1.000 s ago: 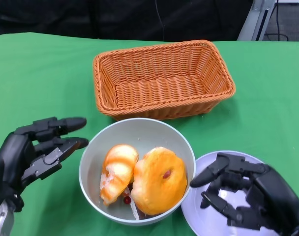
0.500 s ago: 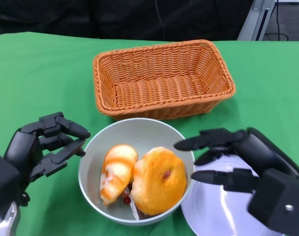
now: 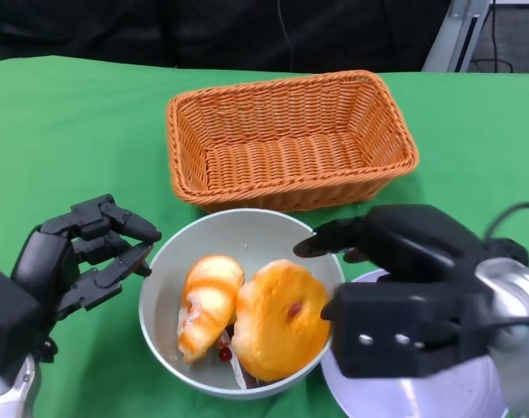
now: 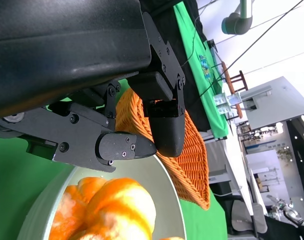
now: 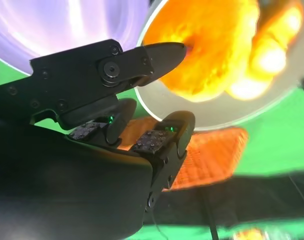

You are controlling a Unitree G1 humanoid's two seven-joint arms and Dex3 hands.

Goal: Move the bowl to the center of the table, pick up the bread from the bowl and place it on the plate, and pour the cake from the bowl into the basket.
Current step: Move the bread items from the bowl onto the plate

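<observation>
A grey-white bowl point(image 3: 173, 261) sits near the table's front, just before the wicker basket point(image 3: 291, 139). It holds a ridged orange and white pastry point(image 3: 208, 300) on the left and a round orange bun point(image 3: 277, 318) on the right. My left hand point(image 3: 77, 257) is beside the bowl's left rim with its fingers drawn together and nothing in them. My right hand point(image 3: 404, 248) hovers over the bowl's right rim and the lilac plate point(image 3: 369, 396), fingers spread, one fingertip above the bun. In the right wrist view the fingers point(image 5: 152, 52) are just short of the bun point(image 5: 212, 55).
Green cloth covers the table point(image 3: 73, 131). The empty basket point(image 4: 192, 155) is right behind the bowl point(image 4: 169, 200). The plate lies against the bowl's right side, mostly hidden under my right arm. A dark backdrop and a metal stand are beyond the far edge.
My right hand has swung left over the bowl's right rim, toward the bun. My left hand has drawn slightly closer to the bowl's left rim.
</observation>
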